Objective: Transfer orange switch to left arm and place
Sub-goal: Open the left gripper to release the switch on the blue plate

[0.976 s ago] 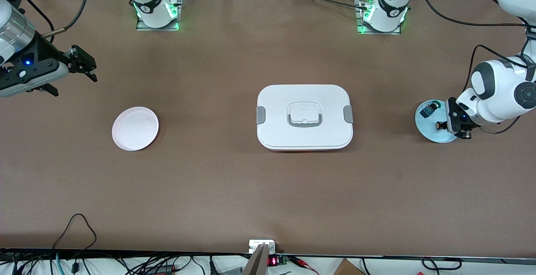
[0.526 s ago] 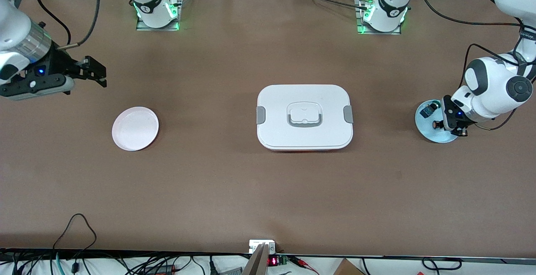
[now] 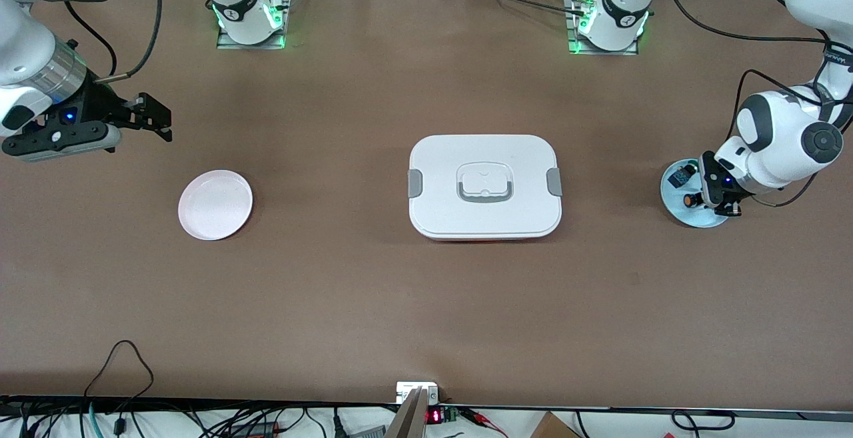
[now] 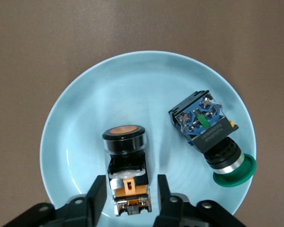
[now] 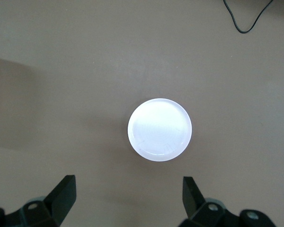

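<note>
The orange switch (image 3: 693, 200) lies on its side on a light blue plate (image 3: 674, 206) at the left arm's end of the table. In the left wrist view the switch (image 4: 127, 156) has a black body, an orange cap and orange marks. My left gripper (image 3: 701, 199) is low over that plate (image 4: 109, 94). It (image 4: 130, 185) is open, with one finger on each side of the switch's rear end and a small gap on both sides. The white box (image 3: 485, 158) stands in the middle of the table. My right gripper (image 3: 158, 118) is open and empty in the air.
A blue-bodied part with a green cap (image 3: 683, 176) lies on the same blue plate beside the switch, also seen in the left wrist view (image 4: 210, 132). A white round plate (image 3: 215, 205) sits at the right arm's end, below my right gripper (image 5: 128, 185) in its wrist view (image 5: 159, 129).
My left gripper has come down a little over the blue plate and its fingers still straddle the switch. My right gripper has swung a little toward the table's middle.
</note>
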`<state>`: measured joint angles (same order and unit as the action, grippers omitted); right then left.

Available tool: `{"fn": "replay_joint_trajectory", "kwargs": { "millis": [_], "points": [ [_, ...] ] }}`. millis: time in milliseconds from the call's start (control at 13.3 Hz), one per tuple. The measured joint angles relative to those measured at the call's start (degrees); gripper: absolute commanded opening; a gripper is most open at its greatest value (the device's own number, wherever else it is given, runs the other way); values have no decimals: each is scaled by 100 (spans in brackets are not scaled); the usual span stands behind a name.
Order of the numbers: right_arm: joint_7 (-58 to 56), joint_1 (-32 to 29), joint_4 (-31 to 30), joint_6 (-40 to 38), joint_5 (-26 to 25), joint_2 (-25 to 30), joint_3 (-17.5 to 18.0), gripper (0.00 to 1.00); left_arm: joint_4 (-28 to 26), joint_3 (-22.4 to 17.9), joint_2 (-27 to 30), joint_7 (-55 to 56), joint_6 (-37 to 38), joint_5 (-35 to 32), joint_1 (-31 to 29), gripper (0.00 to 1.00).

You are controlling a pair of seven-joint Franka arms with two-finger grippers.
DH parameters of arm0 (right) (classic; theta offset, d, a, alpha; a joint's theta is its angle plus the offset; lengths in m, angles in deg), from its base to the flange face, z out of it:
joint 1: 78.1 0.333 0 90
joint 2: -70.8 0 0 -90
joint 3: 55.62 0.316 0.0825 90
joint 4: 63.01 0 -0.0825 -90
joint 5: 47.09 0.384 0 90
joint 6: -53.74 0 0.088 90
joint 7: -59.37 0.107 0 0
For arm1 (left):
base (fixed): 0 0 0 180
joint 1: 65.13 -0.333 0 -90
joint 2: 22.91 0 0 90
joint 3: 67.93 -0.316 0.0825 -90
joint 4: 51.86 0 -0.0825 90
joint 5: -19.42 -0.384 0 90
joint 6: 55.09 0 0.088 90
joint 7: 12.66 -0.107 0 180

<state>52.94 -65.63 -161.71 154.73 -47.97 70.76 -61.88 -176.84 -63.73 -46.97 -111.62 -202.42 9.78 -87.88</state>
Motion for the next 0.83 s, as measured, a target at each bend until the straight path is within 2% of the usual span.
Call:
{"fn": "replay_joint_trajectory", "kwargs": {
  "millis": [300, 451, 676, 826],
  "points": [
    [-51, -113, 21, 5, 0, 2, -1, 100, 190, 81, 164, 3, 522, 0, -1, 100],
    [-61, -121, 59, 5, 0, 1, 0, 100, 603, 234, 374, 244, 1507, 1, 4, 100],
    [-61, -120, 67, 4, 0, -5, 3, 100, 1583, 490, 590, 1033, 3454, 2, 2, 100],
    [-62, -121, 76, 4, 0, -8, 3, 100, 2267, 809, 635, 1808, 4554, 2, 3, 100]
  ]
}}
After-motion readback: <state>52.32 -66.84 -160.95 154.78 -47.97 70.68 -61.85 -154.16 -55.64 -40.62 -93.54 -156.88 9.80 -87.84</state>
